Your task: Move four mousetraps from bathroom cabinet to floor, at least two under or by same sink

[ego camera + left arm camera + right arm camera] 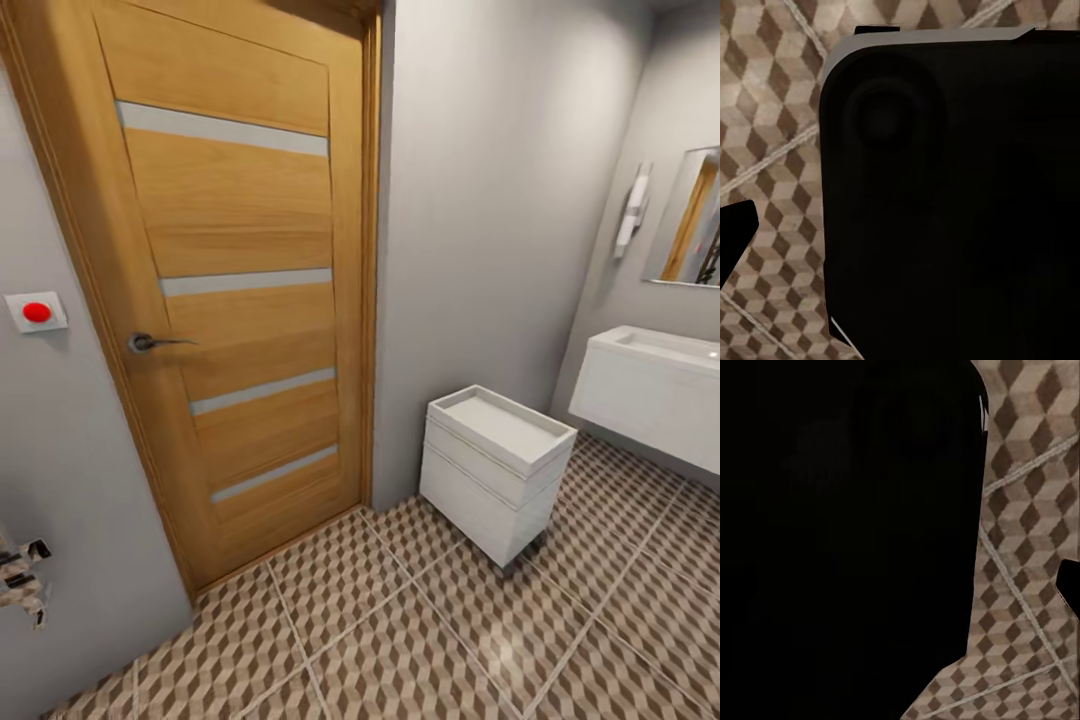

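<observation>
Beside wooden door (235, 290), boxy white cabinet (495, 470)

Non-task scenery: door, walls, wall fittings.
Wooden door (235, 290), orange-tan, shut, four pale horizontal strips across it, dark metal lever handle (150, 343) on its left edge, frame (370, 250) in the same wood. Grey wall (480, 200) to its right runs into the corner. Left of the door, a white switch plate with a red round button (36, 312). On the far right wall, a mirror (690, 220) with a white light fitting (632, 212) just beside it.
</observation>
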`<state>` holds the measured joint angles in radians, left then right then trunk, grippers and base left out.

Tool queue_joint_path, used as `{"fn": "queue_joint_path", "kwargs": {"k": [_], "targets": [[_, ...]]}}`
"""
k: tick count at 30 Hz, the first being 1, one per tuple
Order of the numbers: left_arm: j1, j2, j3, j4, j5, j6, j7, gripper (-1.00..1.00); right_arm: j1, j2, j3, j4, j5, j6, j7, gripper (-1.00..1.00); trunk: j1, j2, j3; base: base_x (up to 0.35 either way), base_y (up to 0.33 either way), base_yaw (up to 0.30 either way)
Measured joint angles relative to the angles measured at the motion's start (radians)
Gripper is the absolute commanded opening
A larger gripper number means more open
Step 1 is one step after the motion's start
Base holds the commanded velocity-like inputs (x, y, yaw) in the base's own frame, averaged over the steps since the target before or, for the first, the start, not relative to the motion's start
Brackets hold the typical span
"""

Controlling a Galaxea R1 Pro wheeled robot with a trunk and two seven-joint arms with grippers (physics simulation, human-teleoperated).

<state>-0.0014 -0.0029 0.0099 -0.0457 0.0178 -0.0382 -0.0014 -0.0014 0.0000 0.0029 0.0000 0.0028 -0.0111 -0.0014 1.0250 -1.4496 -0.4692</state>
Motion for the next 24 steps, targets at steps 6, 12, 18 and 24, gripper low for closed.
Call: {"fn": "queue_joint_path", "kwargs": {"k": [6, 12, 18, 24], "targets": [[0.0, 0.0, -0.001, -0.001, -0.001, -0.001, 0.0, 1.0, 0.0, 0.0, 0.0, 0.0, 0.0, 0.0, 0.0, 1.0, 0.0, 0.0, 0.0, 0.0, 0.0, 0.275], [0.0, 0.003, -0.004, -0.001, -0.002, -0.001, 0.0, 1.0, 0.0, 0.0, 0.001, 0.0, 0.0, 0.0, 0.0, 1.0, 0.0, 0.0, 0.0, 0.0, 0.0, 0.277], [0.0, 0.009, -0.006, -0.002, -0.002, -0.001, 0.0, 1.0, 0.0, 0.0, 0.0, 0.0, 0.0, -0.001, 0.0, 1.0, 0.0, 0.0, 0.0, 0.0, 0.0, 0.278], [0.0, 0.009, -0.007, -0.002, -0.004, -0.001, 0.0, 1.0, 0.0, 0.0, 0.0, 0.0, 0.0, -0.002, 0.0, 1.0, 0.0, 0.0, 0.0, 0.0, 0.0, 0.279]]}}
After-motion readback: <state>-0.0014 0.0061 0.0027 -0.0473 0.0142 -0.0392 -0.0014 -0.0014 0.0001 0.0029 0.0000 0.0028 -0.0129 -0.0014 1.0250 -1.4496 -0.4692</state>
